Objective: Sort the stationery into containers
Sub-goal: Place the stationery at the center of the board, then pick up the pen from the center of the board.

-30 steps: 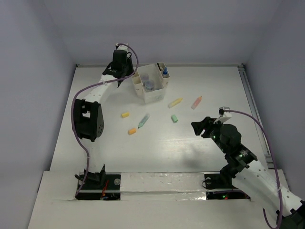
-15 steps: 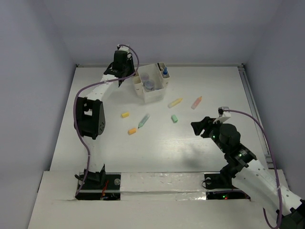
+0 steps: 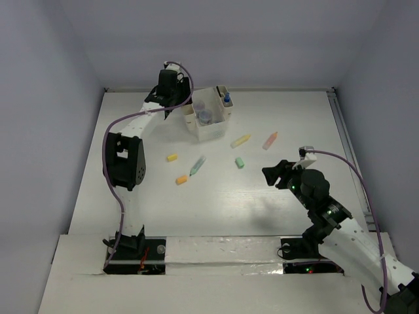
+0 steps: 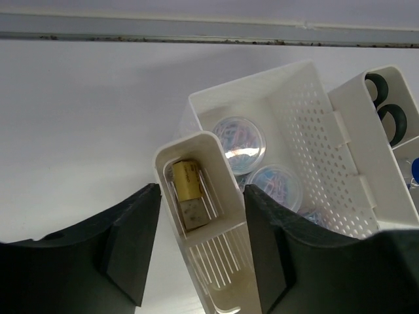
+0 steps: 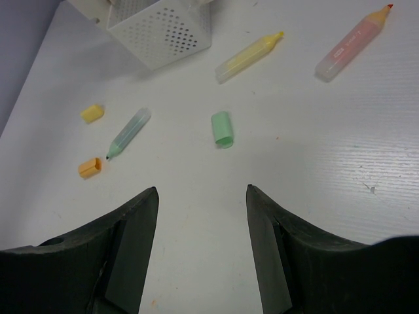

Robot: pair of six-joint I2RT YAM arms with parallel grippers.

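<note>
Under the spread, empty left end effector (image 4: 203, 196), the yellow eraser (image 4: 185, 182) lies lengthwise in its slot (image 4: 226, 171).

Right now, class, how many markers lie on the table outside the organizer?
3: a green marker beside the orange block, a yellow marker near the organizer, a pink marker beside the yellow. More may sit hidden inside the organizer.
</note>
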